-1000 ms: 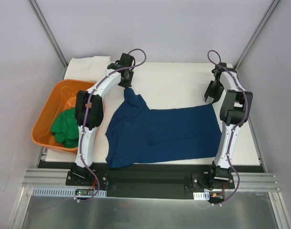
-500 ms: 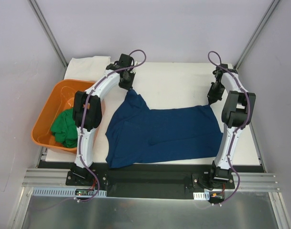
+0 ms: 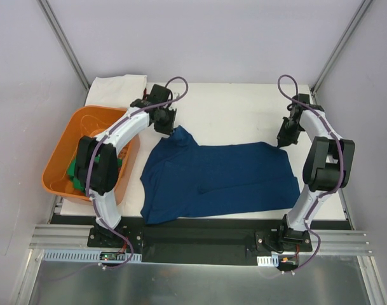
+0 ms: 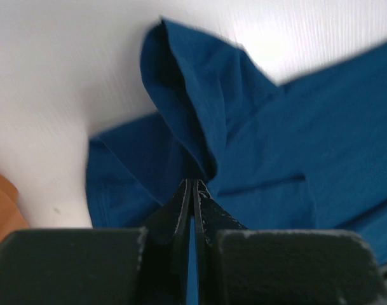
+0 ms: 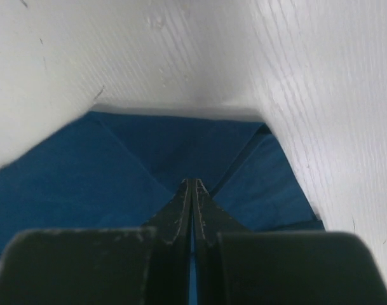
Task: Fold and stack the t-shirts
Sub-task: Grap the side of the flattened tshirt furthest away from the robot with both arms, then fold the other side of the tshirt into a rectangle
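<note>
Navy t-shirt (image 3: 218,181) lies spread on the table (image 3: 231,105), just beside the orange tub (image 3: 56,162) on the side toward the right arm. It is mostly flat, with 1 corner bunched up.

Step in hand looks like lifting the far edge and bringing it in toward the arm bases, to flatten the shirt or start a fold. To do it well, the 2 grippers should move together at the same height and pace. The edge between them should stay taut, lifted only enough that the body does not drag into wrinkles. The bunched corner may be doubled over, so it wants shaking out before laying down.

Left gripper (image 3: 169,127) is clamped on that raised corner, the far one nearest the tub; the wrist view shows blue cloth peaking out of the closed jaws. Right gripper (image 3: 283,142) is clamped on the other far corner, well apart from the tub, with a thin blue line between its jaws. The rest of the shirt trails toward the arm bases.

Green t-shirt (image 3: 74,173) sits in the tub, partly hidden by the left arm. White t-shirt (image 3: 120,84) lies flat just behind the tub.
</note>
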Robot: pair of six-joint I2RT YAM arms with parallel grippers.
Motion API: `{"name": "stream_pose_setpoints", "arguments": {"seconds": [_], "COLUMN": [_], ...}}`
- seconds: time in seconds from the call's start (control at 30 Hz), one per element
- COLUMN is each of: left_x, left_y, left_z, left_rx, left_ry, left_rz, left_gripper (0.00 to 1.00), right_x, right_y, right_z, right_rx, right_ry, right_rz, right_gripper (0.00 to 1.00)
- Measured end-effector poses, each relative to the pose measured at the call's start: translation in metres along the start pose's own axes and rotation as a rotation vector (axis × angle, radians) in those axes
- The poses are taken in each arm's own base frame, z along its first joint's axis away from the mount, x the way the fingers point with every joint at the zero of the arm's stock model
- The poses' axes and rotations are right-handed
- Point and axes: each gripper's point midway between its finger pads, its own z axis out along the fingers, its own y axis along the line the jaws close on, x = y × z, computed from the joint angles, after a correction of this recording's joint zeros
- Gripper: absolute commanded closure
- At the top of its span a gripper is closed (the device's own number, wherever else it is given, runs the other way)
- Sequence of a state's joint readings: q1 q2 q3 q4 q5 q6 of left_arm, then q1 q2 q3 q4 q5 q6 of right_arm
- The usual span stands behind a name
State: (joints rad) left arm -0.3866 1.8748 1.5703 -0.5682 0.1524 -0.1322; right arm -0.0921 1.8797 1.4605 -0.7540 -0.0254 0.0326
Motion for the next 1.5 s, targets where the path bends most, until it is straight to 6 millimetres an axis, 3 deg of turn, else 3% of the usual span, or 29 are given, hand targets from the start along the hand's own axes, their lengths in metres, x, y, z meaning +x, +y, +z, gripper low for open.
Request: {"name": "stream_pose_setpoints", "arguments": {"seconds": [0.13,0.3,0.6,0.77,0.97,1.23,1.5], "left_x": [0.038,0.076,0.127,0.143,0.154,0.190,0.196], "left_y": [-0.016,-0.028,-0.039,-0.039,-0.041,-0.036,-0.037], "left_z": [-0.018,-0.043,-0.074,-0.093,-0.118,-0.117,-0.135], "left_rx": [0.006,-0.003,0.013,0.039,0.091,0.108,0.123], "left_ry": [0.005,-0.019,-0.065,-0.116,-0.206,-0.167,-0.188], "left_rz": [0.002,0.009,-0.004,-0.044,-0.115,-0.201,-0.250], "left_gripper": [1.00,1.00,1.00,1.00,1.00,1.00,1.00], "right_x": [0.014,0.019,0.034,0.039,0.046,0.052,0.053], "right_y": [-0.005,-0.014,-0.041,-0.059,-0.065,-0.075,-0.080], "right_z": [-0.005,-0.027,-0.057,-0.070,-0.083,-0.081,-0.076], "right_rx": [0.009,0.039,0.127,0.179,0.185,0.224,0.238], "right_ry": [0.005,-0.053,-0.114,-0.132,-0.162,-0.140,-0.121], "right_rz": [0.013,0.023,0.041,0.058,0.059,0.068,0.076], "right_gripper": [0.99,0.99,0.99,0.99,0.99,0.99,0.99]}}
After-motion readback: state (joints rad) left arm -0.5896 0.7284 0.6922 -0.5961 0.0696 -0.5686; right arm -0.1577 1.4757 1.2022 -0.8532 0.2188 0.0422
